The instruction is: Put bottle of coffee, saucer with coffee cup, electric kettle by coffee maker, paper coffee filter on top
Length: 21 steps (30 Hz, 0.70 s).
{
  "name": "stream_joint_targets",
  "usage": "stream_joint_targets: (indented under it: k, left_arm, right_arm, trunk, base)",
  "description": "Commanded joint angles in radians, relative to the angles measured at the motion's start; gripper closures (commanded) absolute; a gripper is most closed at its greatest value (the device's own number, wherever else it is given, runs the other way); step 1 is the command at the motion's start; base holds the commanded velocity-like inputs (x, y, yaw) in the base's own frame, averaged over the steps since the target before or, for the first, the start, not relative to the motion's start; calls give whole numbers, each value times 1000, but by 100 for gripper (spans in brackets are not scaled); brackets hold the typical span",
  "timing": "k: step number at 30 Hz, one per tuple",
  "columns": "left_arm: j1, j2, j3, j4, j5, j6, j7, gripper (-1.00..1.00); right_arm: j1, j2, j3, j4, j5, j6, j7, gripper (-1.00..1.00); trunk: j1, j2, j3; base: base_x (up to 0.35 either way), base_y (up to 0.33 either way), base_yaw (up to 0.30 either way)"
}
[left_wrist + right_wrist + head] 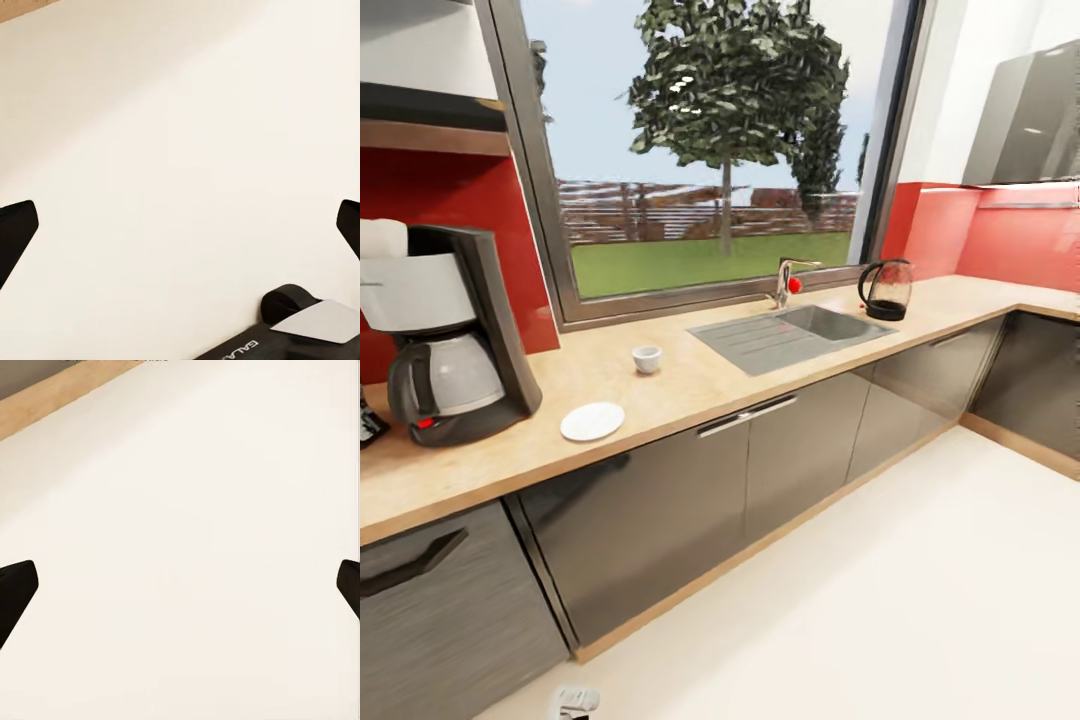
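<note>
The left pincer is spread wide and holds nothing, its two dark fingertips at opposite edges of the left wrist view with only pale floor between them and a dark part of the robot's base nearby. The right pincer is likewise spread and bare over the same floor, with the wooden plinth of the cabinets beyond it.

In the head view, the coffee maker stands at the left end of the wooden surface, a white paper coffee filter on top of it. The white saucer lies just beside it near the front edge. The small coffee cup sits apart from the saucer, towards the sink. The electric kettle stands well apart, past the sink and the tap, below the window.
</note>
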Motion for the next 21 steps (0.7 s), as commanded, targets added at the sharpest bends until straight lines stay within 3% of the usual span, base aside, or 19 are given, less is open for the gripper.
stream_joint_targets:
  k: [1,17,21]
  left_arm:
    - [-1,0,-9,1,5,-7,-2,-100]
    - [0,0,-8,1,4,-8,-2,-100]
    - [45,14,6,-1,5,-32,-10,-100]
  right_arm:
    - [0,0,-2,0,0,-3,5,-100]
    - [0,0,-2,9,1,-66,5,-100]
    - [0,0,-2,9,1,-67,4,-100]
  trunk:
    - [0,0,-1]
    - [0,0,-1]
    - [0,0,-1]
  base:
    - [198,-176,-48]
    - [215,-188,-6]
    - [32,-25,0]
